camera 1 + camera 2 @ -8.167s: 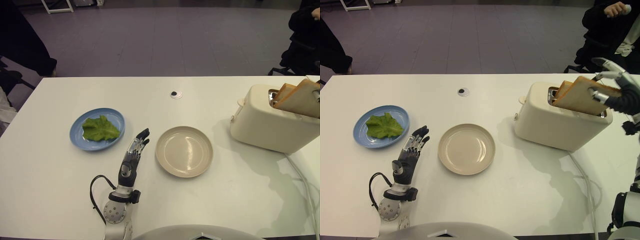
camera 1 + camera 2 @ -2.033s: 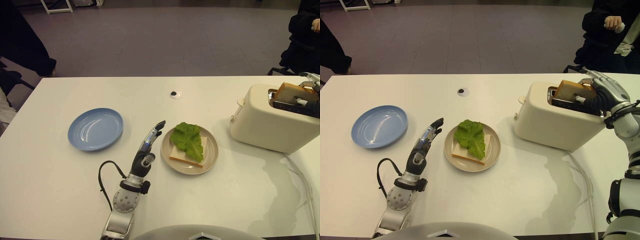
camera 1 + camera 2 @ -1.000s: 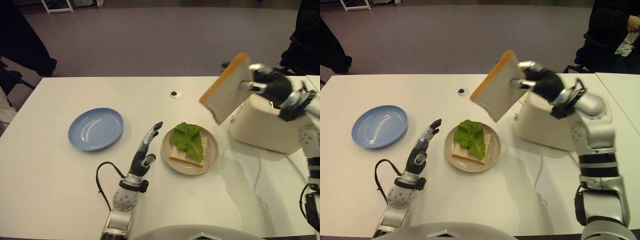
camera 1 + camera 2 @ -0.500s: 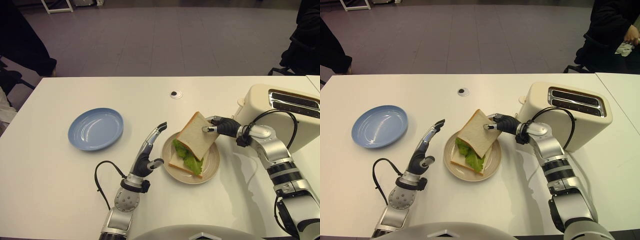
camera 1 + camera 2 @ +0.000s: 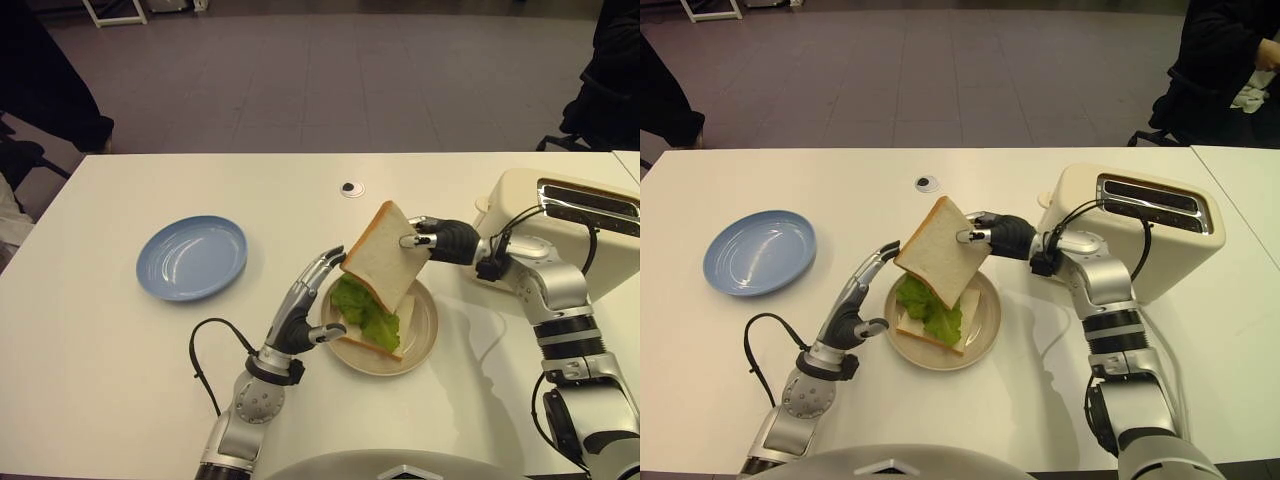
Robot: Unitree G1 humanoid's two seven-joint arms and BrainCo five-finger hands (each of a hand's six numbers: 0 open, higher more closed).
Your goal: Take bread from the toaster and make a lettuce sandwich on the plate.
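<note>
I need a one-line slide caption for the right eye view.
Right hand holds a tilted white bread slice over the green lettuce on the beige round plate.

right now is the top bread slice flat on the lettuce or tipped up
Tipped up: the right hand holds the top slice slanted above the lettuce, not flat on it.

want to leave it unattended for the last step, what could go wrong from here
The top slice is held tilted at one edge by the right hand, so if let go now it may land skewed or slide off the lettuce. The left hand sits close beside the plate and the slice's nearest corner; it could bump either.
</note>
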